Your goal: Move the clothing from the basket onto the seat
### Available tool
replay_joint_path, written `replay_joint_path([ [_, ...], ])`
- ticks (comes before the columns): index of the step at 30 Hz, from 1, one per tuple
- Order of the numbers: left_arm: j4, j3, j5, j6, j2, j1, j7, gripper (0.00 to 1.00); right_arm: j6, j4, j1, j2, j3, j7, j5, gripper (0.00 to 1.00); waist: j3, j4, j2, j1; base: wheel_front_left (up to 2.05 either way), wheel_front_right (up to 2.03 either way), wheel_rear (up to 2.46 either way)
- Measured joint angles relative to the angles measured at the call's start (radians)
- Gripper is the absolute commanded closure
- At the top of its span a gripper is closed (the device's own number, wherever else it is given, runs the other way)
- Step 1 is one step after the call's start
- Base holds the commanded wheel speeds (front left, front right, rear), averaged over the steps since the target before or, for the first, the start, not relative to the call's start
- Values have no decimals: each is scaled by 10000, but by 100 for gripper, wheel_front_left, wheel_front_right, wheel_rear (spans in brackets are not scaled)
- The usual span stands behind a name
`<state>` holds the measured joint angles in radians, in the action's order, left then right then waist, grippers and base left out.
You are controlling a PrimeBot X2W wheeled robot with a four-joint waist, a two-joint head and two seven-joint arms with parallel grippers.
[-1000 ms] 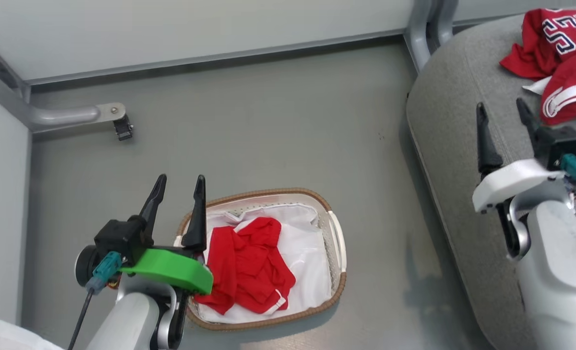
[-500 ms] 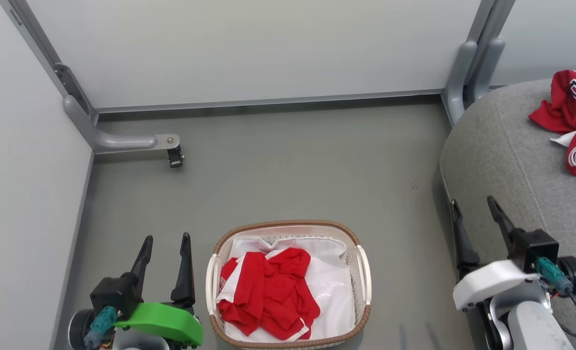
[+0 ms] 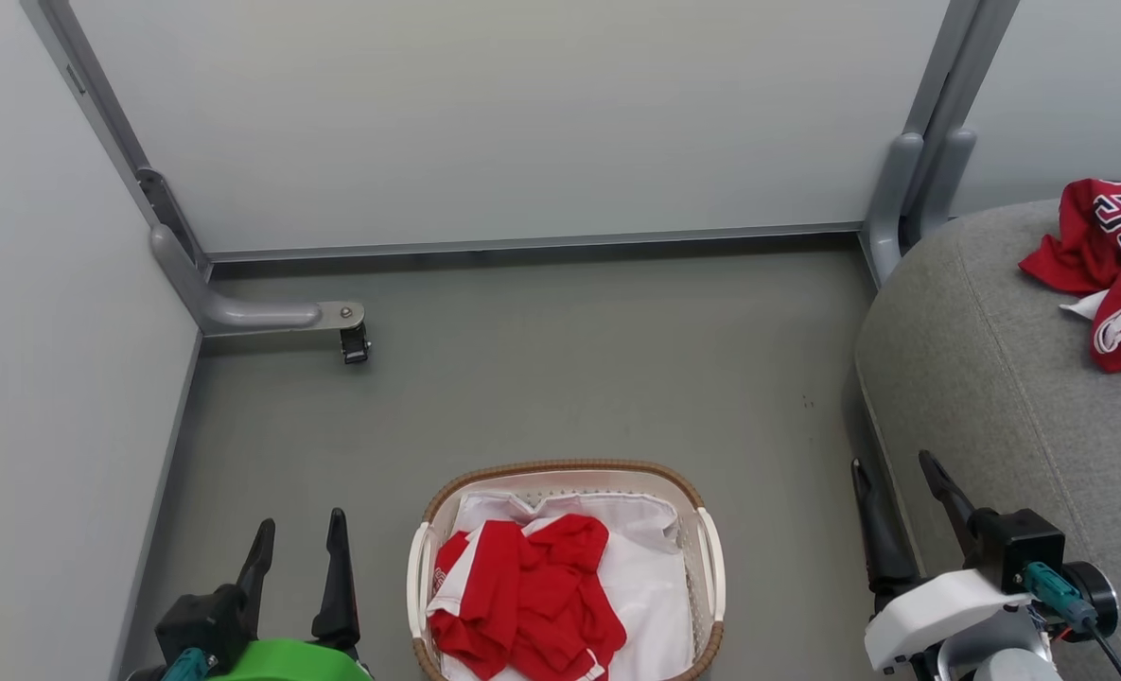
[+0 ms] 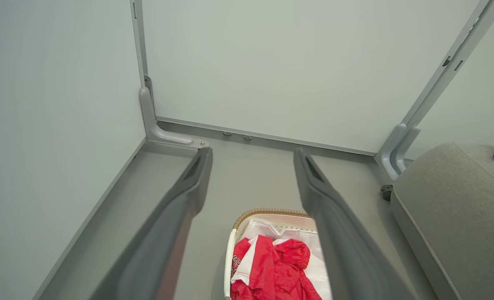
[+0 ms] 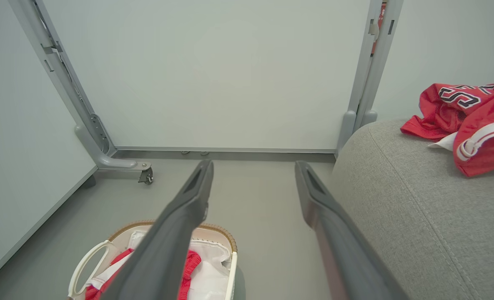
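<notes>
Red clothing (image 3: 522, 596) lies crumpled in the basket (image 3: 560, 466), over its white liner (image 3: 659, 596); more lies at the seat's (image 3: 976, 378) far edge. Both the left gripper (image 3: 300, 520) and right gripper (image 3: 891, 461) stand wide open, empty. A deep pinch could catch the liner too.

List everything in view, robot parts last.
basket: one, white with brown rim, on the floor near the bottom of the head view
basket clothing: one heap, red and white, inside the basket
liner: one, white, lining the basket
seat: one, grey, right
seat clothing: one heap, red with white stripes and numerals, on the seat
floor: grey
partition panels: pale grey, behind and left
caster foot: one, grey, far left
left gripper: dark, open, empty
right gripper: dark, open, empty
</notes>
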<state>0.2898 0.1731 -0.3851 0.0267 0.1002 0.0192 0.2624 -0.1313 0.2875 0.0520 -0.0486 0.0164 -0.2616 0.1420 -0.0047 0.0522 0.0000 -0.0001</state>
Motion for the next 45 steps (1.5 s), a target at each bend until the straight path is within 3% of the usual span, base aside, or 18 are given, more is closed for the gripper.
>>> replay_joint_path([
  [31,441,-159,746,573,-382,-177,0,0,-2,-35,85,2,12,0,-29,0,331,-56,0,1,0,0,0],
  [37,535,188,1126,671,-299,-1163,0,0,0,-374,508,2,-219,0,-213,0,824,-115,0,1,0,0,0],
  [45,1697,1101,2090,803,-73,-3829,-240,0,0,-1313,1804,-2,-566,-2,-324,0,2151,-317,0,1,0,0,0],
])
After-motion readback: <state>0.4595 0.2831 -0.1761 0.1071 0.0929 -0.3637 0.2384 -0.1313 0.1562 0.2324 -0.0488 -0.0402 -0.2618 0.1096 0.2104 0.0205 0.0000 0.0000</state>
